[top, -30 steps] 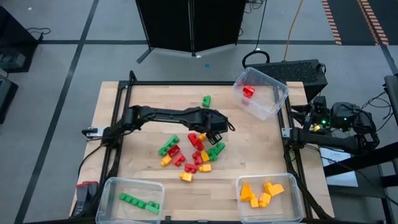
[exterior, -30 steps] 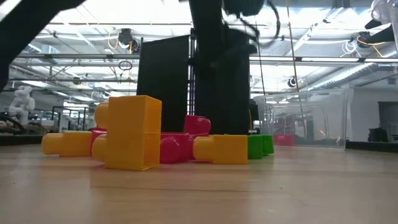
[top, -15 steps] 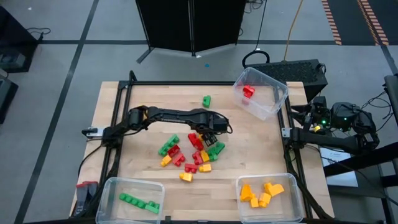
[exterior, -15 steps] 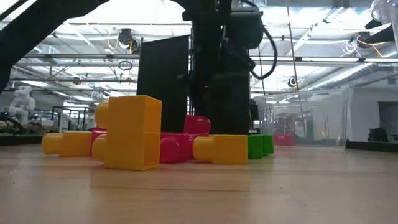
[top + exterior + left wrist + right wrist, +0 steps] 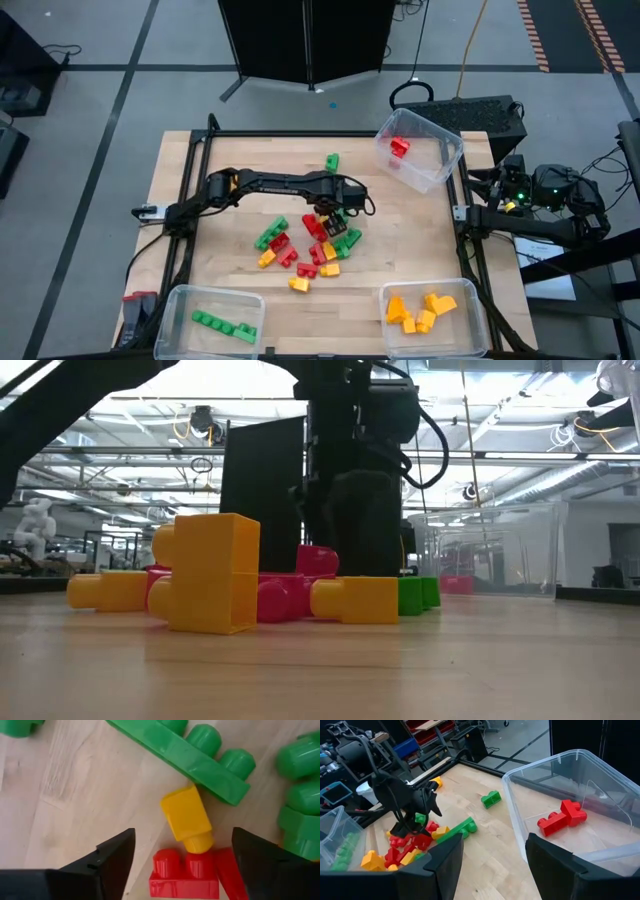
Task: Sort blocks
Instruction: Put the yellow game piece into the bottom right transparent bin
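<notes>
A pile of red, green and yellow blocks (image 5: 305,245) lies in the middle of the wooden table. My left gripper (image 5: 335,220) hangs over the pile's far right part, pointing down, open. In the left wrist view (image 5: 182,870) its fingers stand on either side of a red block (image 5: 184,872) without touching it. A yellow block (image 5: 186,815) and a long green block (image 5: 180,750) lie just beyond. In the low view the left gripper (image 5: 345,520) stands dark behind the pile. My right gripper (image 5: 494,865) waits open beyond the table's right edge.
Three clear bins stand on the table. One at the far right (image 5: 418,150) holds red blocks, one at the near left (image 5: 212,318) green blocks, and one at the near right (image 5: 432,315) yellow blocks. A single green block (image 5: 331,161) lies apart near the far edge.
My left gripper has come down over the pile, shifting slightly toward the table's near edge and rolling a little about its own axis. The blocks have stayed where they were.
</notes>
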Controlling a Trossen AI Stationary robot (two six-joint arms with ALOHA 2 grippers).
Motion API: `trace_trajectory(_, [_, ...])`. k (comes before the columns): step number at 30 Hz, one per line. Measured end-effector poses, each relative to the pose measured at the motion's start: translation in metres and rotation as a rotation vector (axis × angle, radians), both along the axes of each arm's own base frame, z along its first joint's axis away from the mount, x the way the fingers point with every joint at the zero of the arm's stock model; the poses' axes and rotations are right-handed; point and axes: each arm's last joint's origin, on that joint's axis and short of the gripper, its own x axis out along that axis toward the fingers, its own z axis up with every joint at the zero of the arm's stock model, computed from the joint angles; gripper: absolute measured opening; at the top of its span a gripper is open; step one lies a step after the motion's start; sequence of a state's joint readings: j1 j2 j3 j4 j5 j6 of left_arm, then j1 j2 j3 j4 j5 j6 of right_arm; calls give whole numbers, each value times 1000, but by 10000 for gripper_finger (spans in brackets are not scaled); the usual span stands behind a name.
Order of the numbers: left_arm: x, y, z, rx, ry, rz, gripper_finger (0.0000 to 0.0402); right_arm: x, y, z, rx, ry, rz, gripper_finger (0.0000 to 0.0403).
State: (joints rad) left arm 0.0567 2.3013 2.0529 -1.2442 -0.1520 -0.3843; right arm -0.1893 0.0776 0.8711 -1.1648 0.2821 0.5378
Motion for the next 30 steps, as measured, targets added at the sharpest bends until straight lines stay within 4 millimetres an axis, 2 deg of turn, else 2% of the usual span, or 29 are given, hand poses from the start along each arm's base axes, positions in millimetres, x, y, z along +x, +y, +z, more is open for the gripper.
trace_trajectory(5, [0,3,0,7,0,7,335,0,0,0,0,0,0,208])
trace_trajectory(9, [-1,9,0,14,-8,71,355,0,0,0,0,0,0,208])
trace_trajectory(17, [-1,14,-3,32,-8,94,357,0,0,0,1,-1,-1,208])
trace_trajectory(24, [-5,13,-24,29,12,111,356,0,0,0,0,0,0,208])
trace_trajectory(28, [-4,13,-43,8,7,122,356,0,0,0,-8,4,3,208])
trace_trajectory(30, [-3,13,-40,15,-24,135,356,0,0,0,-13,7,5,208])
